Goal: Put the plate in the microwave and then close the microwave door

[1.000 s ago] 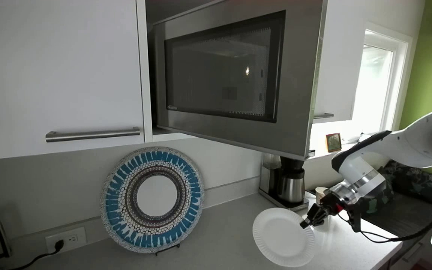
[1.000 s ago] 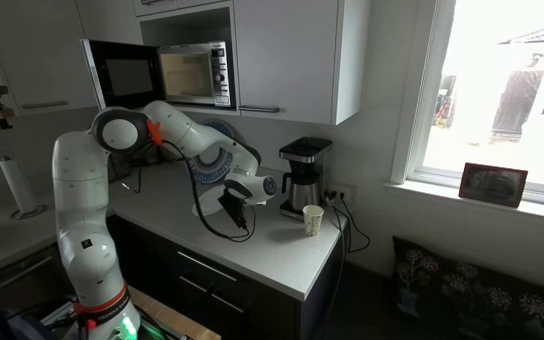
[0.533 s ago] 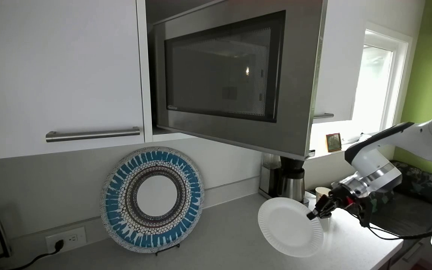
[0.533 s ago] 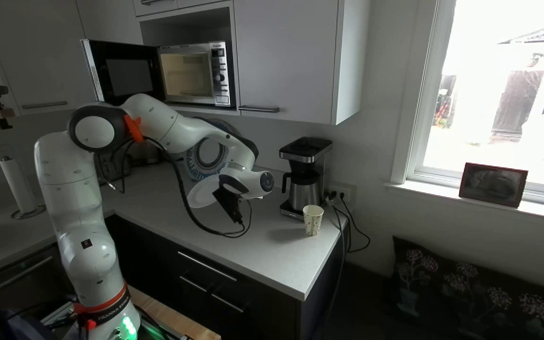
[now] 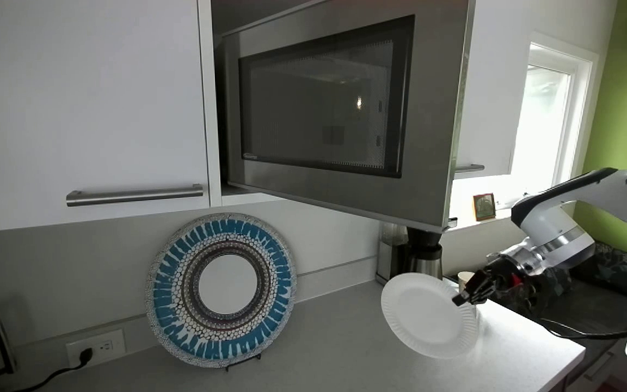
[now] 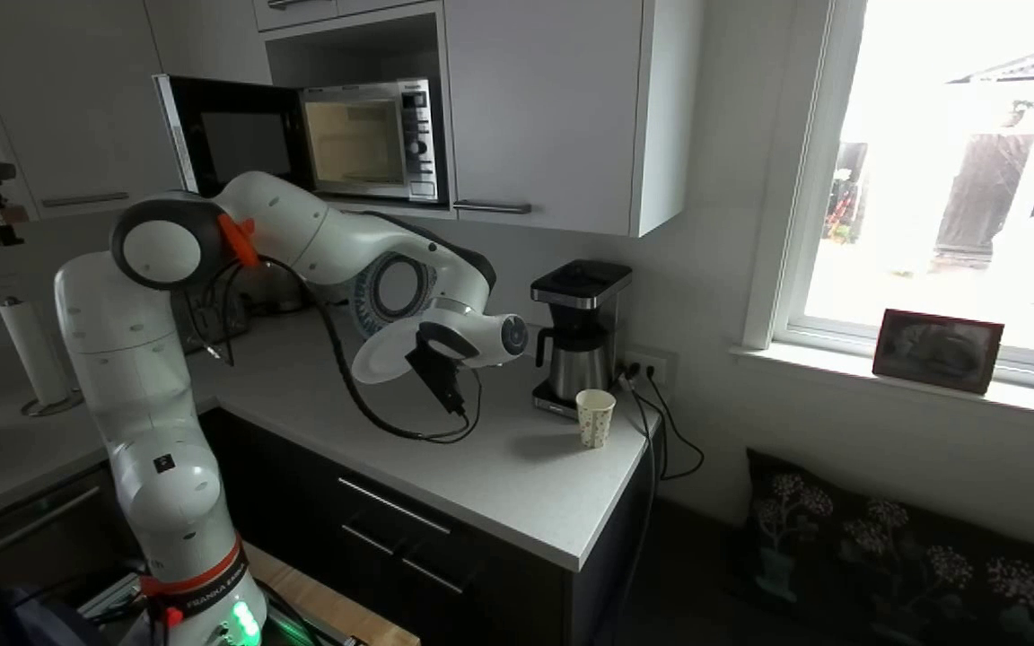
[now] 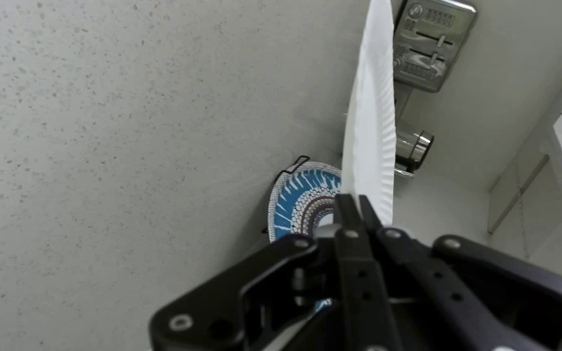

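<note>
My gripper (image 7: 358,201) is shut on the rim of the white plate (image 7: 371,122), which appears nearly edge-on in the wrist view. In an exterior view the plate (image 5: 428,321) hangs tilted above the counter, with my gripper (image 5: 460,299) at its edge on the coffee-maker side. The plate (image 6: 382,354) also shows beside my hand in an exterior view, where my fingers are hidden. The microwave (image 6: 418,135) sits in a cabinet niche above the counter. Its microwave door (image 6: 243,148) stands wide open, swung away from the control panel. In an exterior view the door (image 5: 319,103) hides the microwave's inside.
A blue-and-white ring-shaped plate (image 5: 172,305) leans on a stand by the wall. The coffee maker (image 6: 582,336) and a paper cup (image 6: 595,417) stand on the counter (image 6: 499,484). A cabinet (image 6: 544,108) with a bar handle adjoins the niche. A paper towel roll (image 6: 35,354) stands farther along.
My gripper and the plate have risen from the counter together. The arm has drawn back, its elbow shifting left in an exterior view. The microwave door has not moved.
</note>
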Tool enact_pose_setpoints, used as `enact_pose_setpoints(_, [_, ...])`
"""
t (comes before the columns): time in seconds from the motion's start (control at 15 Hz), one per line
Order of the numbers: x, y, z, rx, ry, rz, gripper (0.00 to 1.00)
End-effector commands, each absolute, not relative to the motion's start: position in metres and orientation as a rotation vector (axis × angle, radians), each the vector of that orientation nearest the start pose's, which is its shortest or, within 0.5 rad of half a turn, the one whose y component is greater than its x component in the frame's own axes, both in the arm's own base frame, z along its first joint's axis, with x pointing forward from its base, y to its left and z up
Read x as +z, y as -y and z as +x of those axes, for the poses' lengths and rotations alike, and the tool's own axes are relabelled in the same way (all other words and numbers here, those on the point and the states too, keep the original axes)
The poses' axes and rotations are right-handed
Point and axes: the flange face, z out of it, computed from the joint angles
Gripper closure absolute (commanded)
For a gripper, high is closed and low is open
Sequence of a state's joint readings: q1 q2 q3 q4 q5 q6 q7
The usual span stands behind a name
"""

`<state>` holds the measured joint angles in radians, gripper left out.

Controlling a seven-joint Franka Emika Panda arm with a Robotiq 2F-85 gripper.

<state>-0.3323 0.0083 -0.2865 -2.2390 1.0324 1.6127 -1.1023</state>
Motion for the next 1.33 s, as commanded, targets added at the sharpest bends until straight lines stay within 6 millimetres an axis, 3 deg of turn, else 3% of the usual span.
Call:
enact_pose_setpoints(0.0, [0.416, 0.219, 0.410, -0.430, 0.101, -2.010, 1.00])
enact_pose_setpoints(0.33, [0.475, 0.224, 0.384, -0.425, 0.166, -1.974, 1.00])
enact_pose_setpoints(0.67, [0.537, 0.213, 0.378, -0.427, 0.193, -1.920, 1.00])
enact_pose_setpoints(0.73, [0.519, 0.218, 0.382, -0.431, 0.203, -1.932, 0.99])
enact_pose_setpoints(0.93, [0.538, 0.216, 0.379, -0.442, 0.206, -1.937, 0.99])
enact_pose_setpoints(1.13, [0.537, 0.216, 0.380, -0.441, 0.205, -1.937, 1.00])
enact_pose_setpoints(1.27, [0.526, 0.206, 0.384, -0.412, 0.219, -1.877, 1.00])
